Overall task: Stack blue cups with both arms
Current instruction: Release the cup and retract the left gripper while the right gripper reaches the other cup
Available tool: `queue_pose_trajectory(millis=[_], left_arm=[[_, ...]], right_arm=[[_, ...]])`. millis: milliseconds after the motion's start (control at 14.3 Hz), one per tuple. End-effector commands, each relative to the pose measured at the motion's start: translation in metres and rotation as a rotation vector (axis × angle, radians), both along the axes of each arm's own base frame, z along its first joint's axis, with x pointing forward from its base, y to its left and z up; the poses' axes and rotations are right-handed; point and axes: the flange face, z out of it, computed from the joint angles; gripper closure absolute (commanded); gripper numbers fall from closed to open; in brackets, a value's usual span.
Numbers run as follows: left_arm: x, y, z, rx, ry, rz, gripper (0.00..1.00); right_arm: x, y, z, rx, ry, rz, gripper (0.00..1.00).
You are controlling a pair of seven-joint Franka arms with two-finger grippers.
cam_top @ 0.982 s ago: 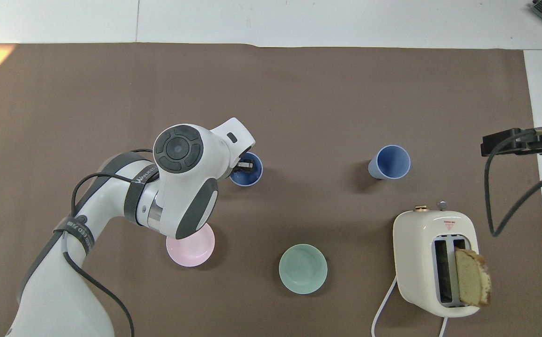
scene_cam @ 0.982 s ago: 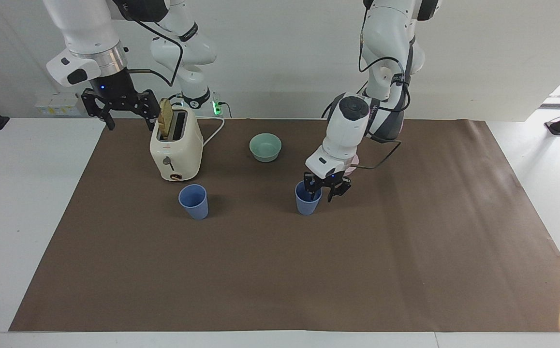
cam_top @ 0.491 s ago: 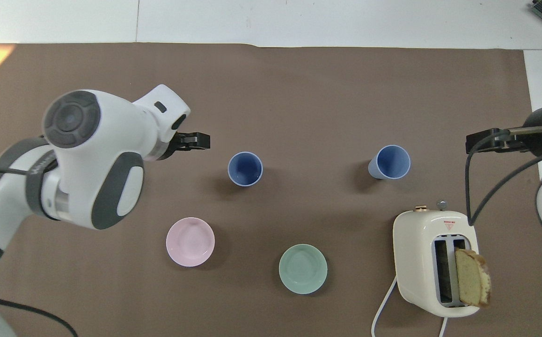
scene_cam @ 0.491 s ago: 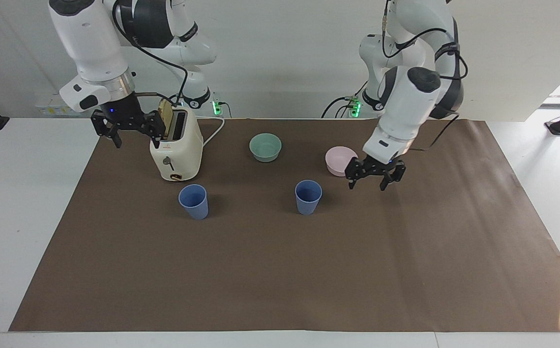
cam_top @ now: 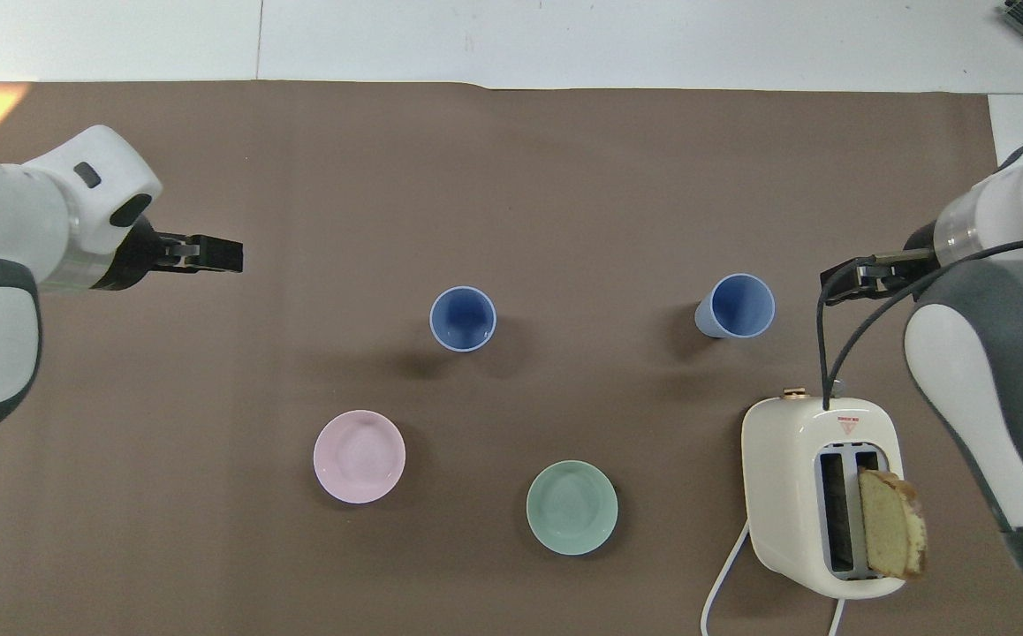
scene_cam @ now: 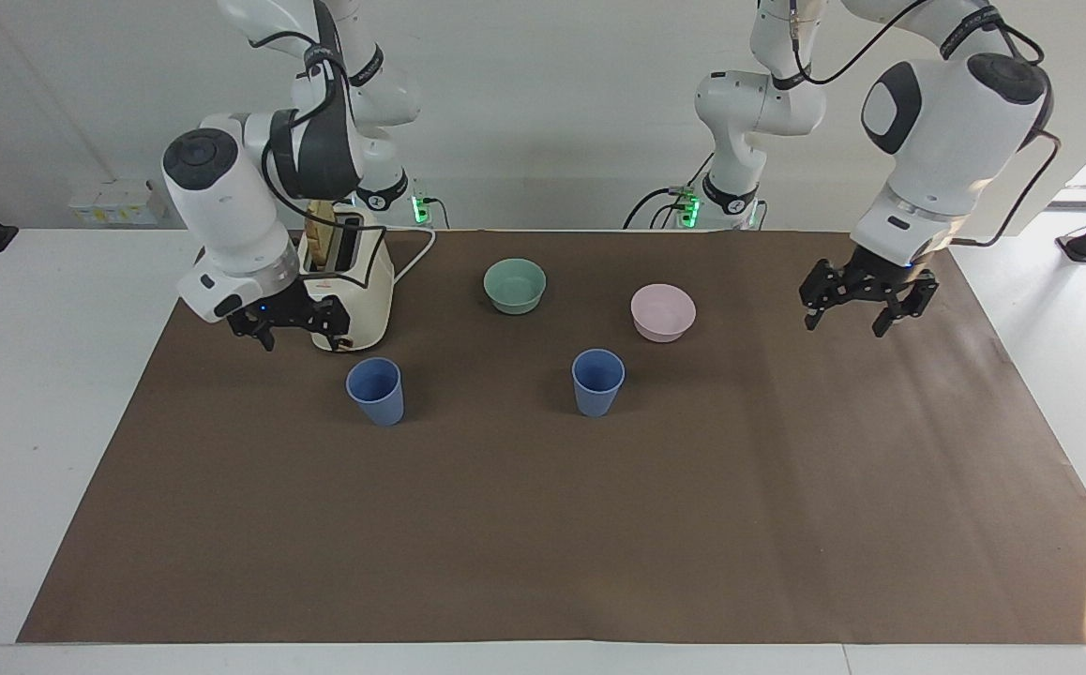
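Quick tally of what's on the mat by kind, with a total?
Blue cups: 2, one mid-mat, one nearer the right arm's end
Bowls: 2, teal bowl and pink bowl
Toaster: 1
Bread slice, standing in a toaster slot: 1
Total: 6

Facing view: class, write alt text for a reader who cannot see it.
Two blue cups stand apart, unstacked, on a brown mat. The open right gripper hangs beside the toaster; the open left gripper hangs over the mat's end.
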Motion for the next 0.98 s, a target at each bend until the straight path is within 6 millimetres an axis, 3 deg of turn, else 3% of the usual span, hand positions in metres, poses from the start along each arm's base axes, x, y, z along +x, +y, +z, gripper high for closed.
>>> queue_pose_trajectory(millis=[0, 140, 351, 561, 841, 911], left_arm=[[0.002, 0.033, 0.026, 0.029, 0.007, -0.003, 0.00], [0.000, 0.042, 0.042, 0.030, 0.023, -0.014, 0.00], [-0.004, 0.047, 0.050, 0.025, 0.068, -0.005, 0.00], [-0.010, 0.047, 0.066, 0.027, 0.093, -0.007, 0.00], [-0.026, 0.039, 0.079, 0.023, 0.132, -0.021, 0.00], [-0.031, 0.037, 0.080, 0.022, 0.134, -0.024, 0.00]], right_arm=[[0.000, 0.001, -0.026, 0.019, 0.007, -0.023, 0.00], [0.009, 0.003, -0.039, 0.023, -0.020, -0.023, 0.00], [0.005, 0.015, -0.045, 0.023, -0.004, -0.002, 0.00], [0.002, 0.022, -0.064, 0.022, 0.016, 0.008, 0.00], [0.003, 0.026, -0.063, 0.024, -0.001, 0.031, 0.00], [0.003, 0.026, -0.063, 0.024, -0.002, 0.028, 0.05]])
